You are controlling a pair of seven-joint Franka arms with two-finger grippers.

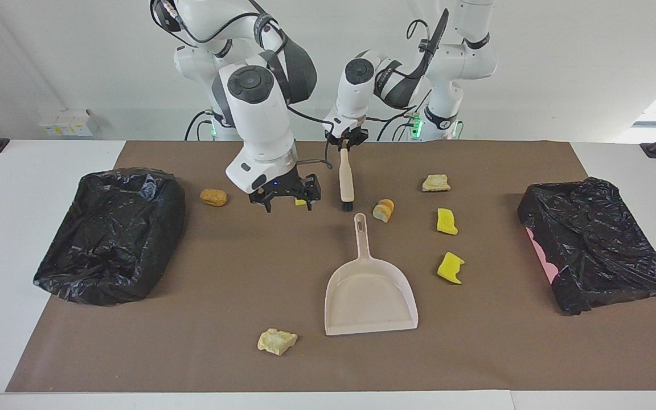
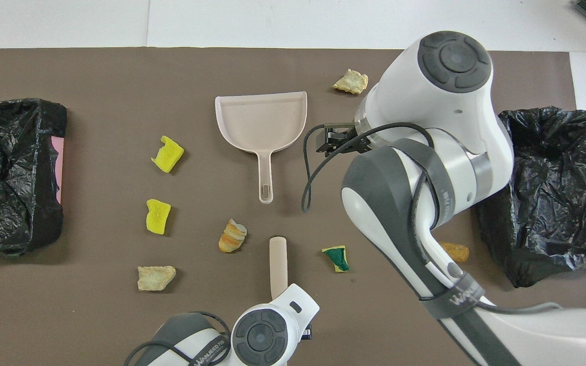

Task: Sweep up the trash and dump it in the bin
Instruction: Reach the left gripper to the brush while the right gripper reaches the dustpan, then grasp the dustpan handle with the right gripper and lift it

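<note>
Sweeping has not begun: the scattered yellow sponge and beige bread-like trash scraps [image 1: 447, 221] all lie on the counter [image 1: 191, 353], none in the beige plastic dustpan [image 1: 370, 296] or the black-lined bins [image 1: 109, 233]. The left hand [image 1: 346, 142] is clamped on the beige black-bristled brush [image 1: 347, 181] (bristles down). The right hand [image 1: 285, 199] hangs open over the counter near the dustpan's handle.

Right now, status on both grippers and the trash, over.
Left gripper shut on brush. Right gripper open, over counter near dustpan handle. Trash scraps unswept, dustpan empty. Nothing blocking.
</note>
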